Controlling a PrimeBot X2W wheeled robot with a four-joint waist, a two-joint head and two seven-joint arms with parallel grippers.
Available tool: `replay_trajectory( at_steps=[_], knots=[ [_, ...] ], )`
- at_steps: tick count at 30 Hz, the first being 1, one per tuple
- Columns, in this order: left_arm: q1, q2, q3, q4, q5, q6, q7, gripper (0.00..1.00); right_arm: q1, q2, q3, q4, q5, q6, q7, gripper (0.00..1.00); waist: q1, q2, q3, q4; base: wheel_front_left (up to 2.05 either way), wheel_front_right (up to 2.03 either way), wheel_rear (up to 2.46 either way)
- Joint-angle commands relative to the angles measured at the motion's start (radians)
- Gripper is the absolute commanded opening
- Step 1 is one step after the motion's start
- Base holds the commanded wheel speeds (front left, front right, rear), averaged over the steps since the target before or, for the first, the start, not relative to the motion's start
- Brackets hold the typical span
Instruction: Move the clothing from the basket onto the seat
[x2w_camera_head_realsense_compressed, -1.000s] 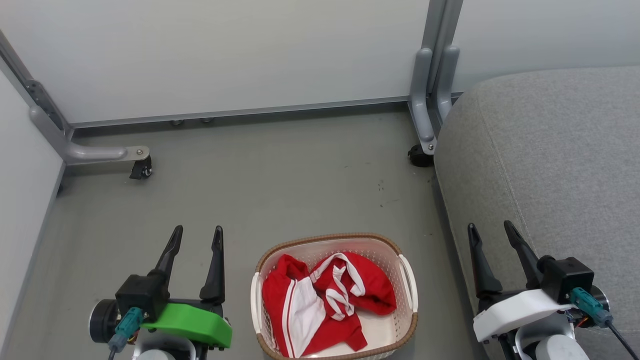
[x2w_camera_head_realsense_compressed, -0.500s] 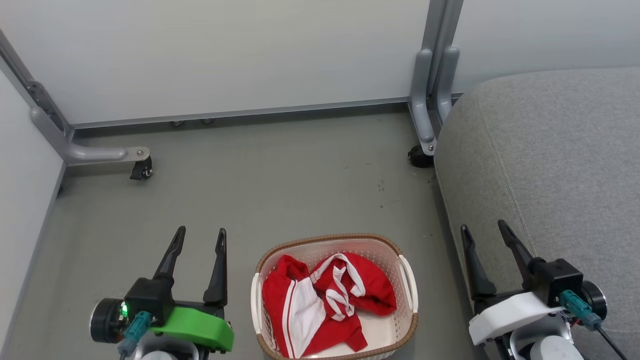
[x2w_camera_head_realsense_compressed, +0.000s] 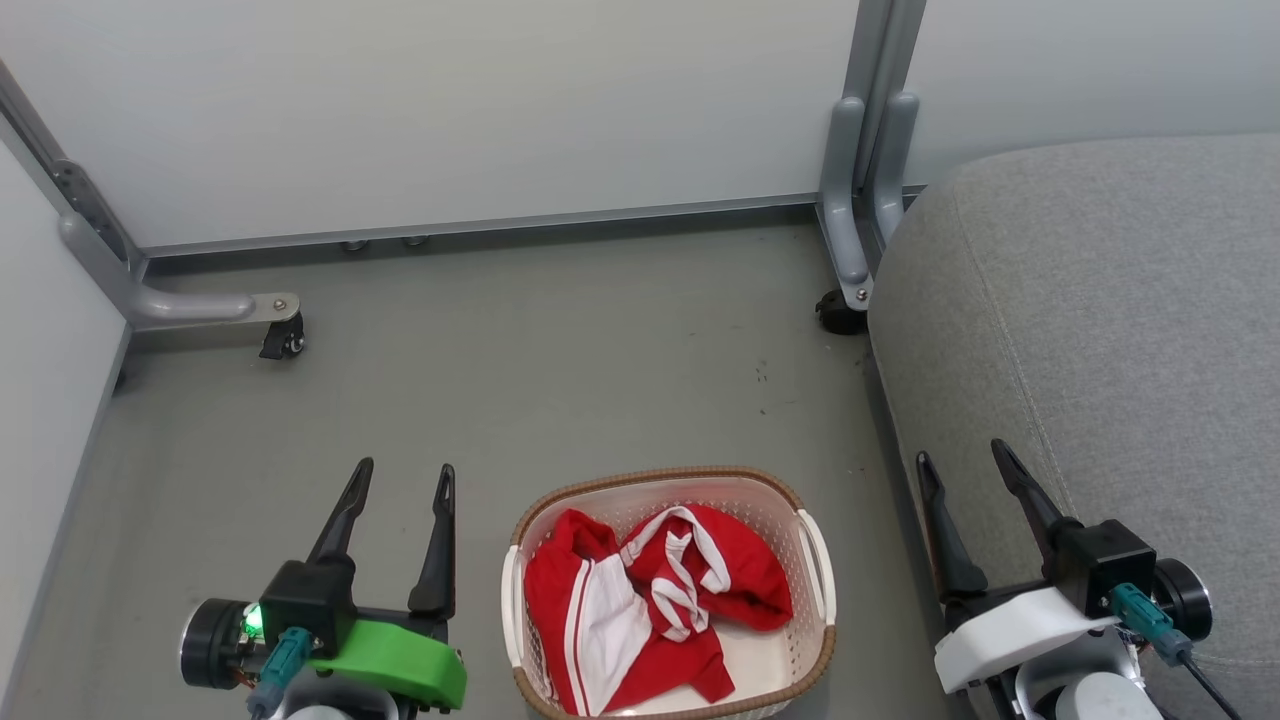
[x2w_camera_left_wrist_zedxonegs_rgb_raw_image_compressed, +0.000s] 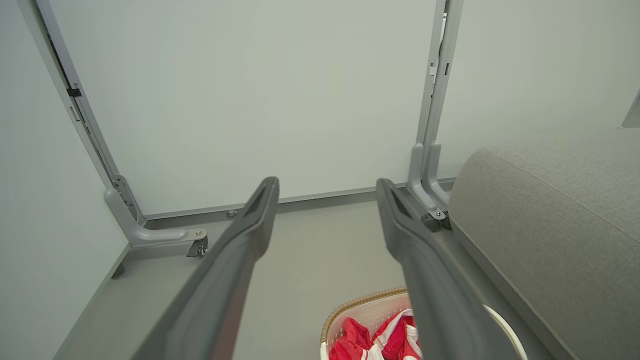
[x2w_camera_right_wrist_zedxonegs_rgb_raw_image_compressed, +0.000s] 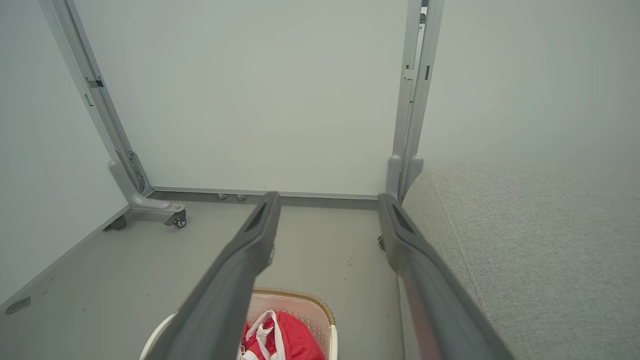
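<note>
The red clothing (x2w_camera_head_realsense_compressed: 650, 600) lies crumpled inside the basket (x2w_camera_head_realsense_compressed: 662, 473), which stands on the floor (x2w_camera_head_realsense_compressed: 560, 360) at 6 o'clock in the head view. The grey seat (x2w_camera_head_realsense_compressed: 1100, 300) rises on the 3 o'clock side, a little apart from the basket. The left tool (x2w_camera_head_realsense_compressed: 406, 466) hovers at the basket's 9 o'clock, fingers spread and empty. The right tool (x2w_camera_head_realsense_compressed: 958, 450) hangs at its 3 o'clock, by the seat's edge, likewise spread wide and gripping nothing.

Soft red-and-white cloth clothing (x2w_camera_head_realsense_compressed: 650, 610), perforated cream plastic basket (x2w_camera_head_realsense_compressed: 815, 560) with woven-look brown rim, matt grey fabric seat (x2w_camera_head_realsense_compressed: 1100, 330), smooth grey floor (x2w_camera_head_realsense_compressed: 520, 380).
</note>
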Motion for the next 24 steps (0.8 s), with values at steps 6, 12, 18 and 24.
replay_trajectory(
  at_steps=[6, 12, 18, 24],
  knots=[
    [0.006, 0.0, 0.005, 0.008, -0.008, -0.005, 0.0, 1.0, 0.006, -0.003, -0.002, 0.003, 0.012, 0.0, -0.006, 1.0, -0.0001, 0.0, 0.002, 0.0, 0.0, 0.0, 0.0],
    [-0.003, 0.0, -0.005, 0.012, 0.0, -0.006, 0.0, 1.0, -0.004, -0.003, -0.002, -0.005, 0.017, 0.0, -0.005, 1.0, -0.0001, 0.0, 0.017, -0.005, 0.0, 0.0, 0.0],
    [-0.073, 0.0, -0.07, 0.047, 0.034, -0.009, 0.0, 1.0, -0.051, -0.003, 0.009, -0.028, 0.008, 0.0, -0.007, 1.0, -0.0001, 0.0, 0.105, -0.022, 0.0, 0.0, 0.0],
    [-0.199, 0.004, -0.175, 0.126, 0.087, -0.016, 0.0, 1.0, -0.12, -0.003, 0.024, -0.046, 0.008, 0.0, -0.016, 1.0, -0.0001, 0.0, 0.234, -0.049, 0.0, 0.0, 0.0]
  ],
)
